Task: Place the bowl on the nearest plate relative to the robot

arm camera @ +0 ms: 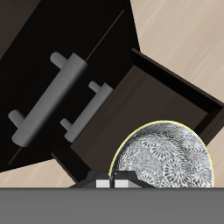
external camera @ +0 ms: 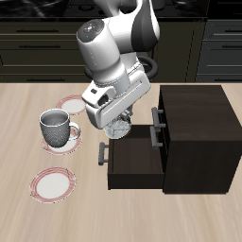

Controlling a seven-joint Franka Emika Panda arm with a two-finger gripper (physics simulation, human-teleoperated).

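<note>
Wrist view: the bowl (arm camera: pixel 166 157) is held by its rim between my gripper's fingers, raised above the open drawer (arm camera: pixel 175 92). I judge it rigid, light, glazed-slick; keep pinching its thin rim.

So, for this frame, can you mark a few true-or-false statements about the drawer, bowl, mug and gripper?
1. The cabinet's drawer is pulled open. True.
2. The bowl sits on a plate. False: it is held by the gripper above the open drawer.
3. The mug stands between the plate farther back and the plate nearer the front edge. True.
4. The gripper is above the mug. False: it is over the open drawer, beside the mug.
</note>
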